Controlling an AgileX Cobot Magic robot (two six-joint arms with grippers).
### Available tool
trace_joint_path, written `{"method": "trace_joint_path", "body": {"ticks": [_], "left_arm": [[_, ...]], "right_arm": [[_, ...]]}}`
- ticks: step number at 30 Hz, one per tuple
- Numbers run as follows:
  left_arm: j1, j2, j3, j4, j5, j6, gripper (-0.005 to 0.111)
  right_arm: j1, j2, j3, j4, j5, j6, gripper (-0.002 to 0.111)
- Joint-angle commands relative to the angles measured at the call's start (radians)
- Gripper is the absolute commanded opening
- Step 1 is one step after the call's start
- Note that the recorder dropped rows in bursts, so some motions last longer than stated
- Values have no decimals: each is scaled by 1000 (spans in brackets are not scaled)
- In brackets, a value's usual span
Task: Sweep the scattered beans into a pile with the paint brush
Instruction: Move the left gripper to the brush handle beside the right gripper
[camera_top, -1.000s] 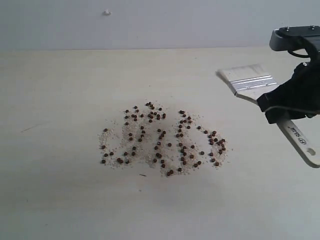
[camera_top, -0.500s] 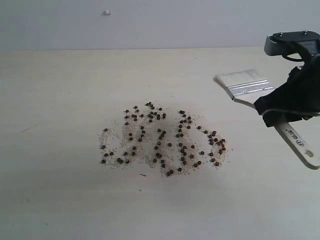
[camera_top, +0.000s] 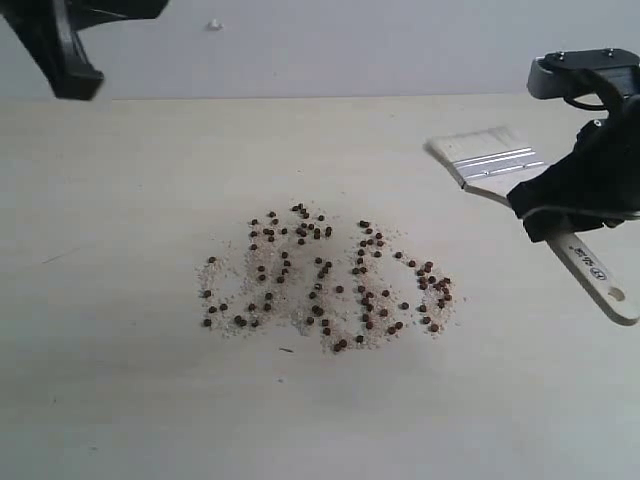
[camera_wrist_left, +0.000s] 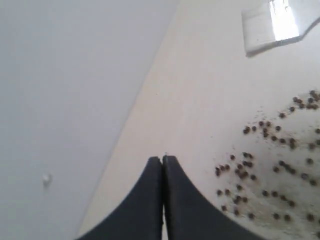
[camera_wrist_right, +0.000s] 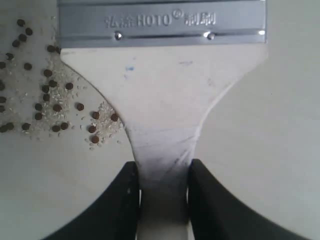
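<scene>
I have right gripper (camera_wrist_right: 163, 175) clamped on paint brush (camera_top: 492, 160) at handle neck: stiff, good hold. Brush looks lifted, right of beans (camera_top: 325, 280). Beans light, likely roll; bristles soft. Left gripper (camera_wrist_left: 163, 162) pinched closed, empty.

Soft even light; paint brush (camera_wrist_left: 275, 25) glare; slight blur.

Reddish-brown beans (camera_top: 320, 264), cream-and-silver paint brush (camera_top: 498, 163)
</scene>
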Motion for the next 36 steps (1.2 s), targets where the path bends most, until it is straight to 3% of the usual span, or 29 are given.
{"method": "trace_joint_path", "body": {"ticks": [1,4,9,11,15,17,21,26,36], "left_arm": [[-111,25,128,-238,-225,404,0],[-178,92,136,-209,-248,473,0],[-212,236,71,-39,-253,473,2],[-229,261,71,18,-284,473,13],[-261,279,63,82,-408,473,48],[-268,281,56,112,-441,473,57],[-268,281,51,212,-461,473,56],[-268,281,51,291,-478,473,56],[-268,335,51,426,-553,473,75]], "right_arm": [[2,10,-50,-6,24,-11,0],[2,40,-117,-6,126,-16,0],[2,109,-239,-18,336,-18,0],[2,140,-297,-32,404,-18,0],[2,212,-435,-1,436,-45,0],[2,234,-469,54,436,-78,0],[2,298,-513,213,436,-203,0],[2,396,-543,250,436,-252,0],[2,509,-595,398,436,-457,0]]}}
